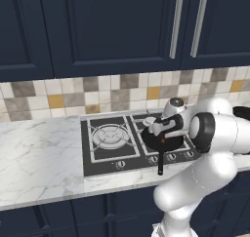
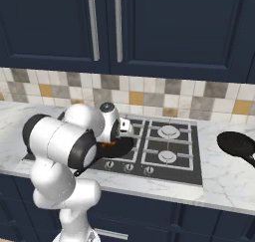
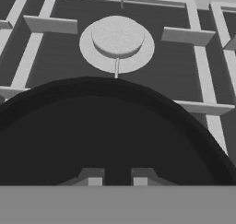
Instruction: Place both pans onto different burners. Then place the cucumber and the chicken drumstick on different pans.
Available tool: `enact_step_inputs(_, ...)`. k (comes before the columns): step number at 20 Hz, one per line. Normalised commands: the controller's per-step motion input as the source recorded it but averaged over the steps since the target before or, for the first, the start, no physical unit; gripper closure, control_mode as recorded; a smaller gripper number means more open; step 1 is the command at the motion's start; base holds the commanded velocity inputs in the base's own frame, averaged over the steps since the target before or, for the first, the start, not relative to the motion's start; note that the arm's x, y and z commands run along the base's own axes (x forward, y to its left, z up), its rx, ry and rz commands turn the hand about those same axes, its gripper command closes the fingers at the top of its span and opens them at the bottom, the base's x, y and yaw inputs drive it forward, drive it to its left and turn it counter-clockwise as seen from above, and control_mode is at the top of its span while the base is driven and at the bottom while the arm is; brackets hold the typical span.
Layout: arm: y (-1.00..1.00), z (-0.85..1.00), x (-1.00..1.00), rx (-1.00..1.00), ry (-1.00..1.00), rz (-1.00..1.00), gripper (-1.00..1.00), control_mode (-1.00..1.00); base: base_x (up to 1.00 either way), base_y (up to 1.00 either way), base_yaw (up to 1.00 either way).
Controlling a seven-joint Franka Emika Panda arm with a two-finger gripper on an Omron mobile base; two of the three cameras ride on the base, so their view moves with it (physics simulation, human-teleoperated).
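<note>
One black pan (image 1: 166,142) (image 2: 122,146) sits at the front middle of the cooktop (image 1: 97,163), its thin handle pointing toward the counter's front edge. My gripper (image 1: 164,133) (image 2: 116,139) (image 3: 117,179) is down over the pan's inside, its fingers apart. The pan's dark inside (image 3: 115,135) spreads out before the fingertips. A round grey burner (image 3: 116,41) lies just past the far rim. The second pan (image 2: 238,144) (image 1: 242,112) rests on the marble counter right of the cooktop. An orange-brown speck (image 2: 110,144) shows under the hand; I cannot tell whether it is the chicken drumstick. The cucumber is out of view.
A large burner (image 1: 111,135) lies left of the pan and two smaller burners (image 2: 169,131) lie to its right. Knobs (image 2: 128,167) line the cooktop's front. The marble counter (image 1: 39,153) stretches left, with a tiled wall and dark cabinets behind it.
</note>
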Motion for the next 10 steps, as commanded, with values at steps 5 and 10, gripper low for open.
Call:
enact_step_inputs(5, 0.02, -0.24, 0.00, 0.00, 0.00, 0.02, 1.00, -1.00, 0.00, 0.00, 0.00)
enact_step_inputs(10, 0.01, -0.23, 0.00, 0.00, 0.00, 0.03, 1.00, -1.00, 0.00, 0.00, 0.00)
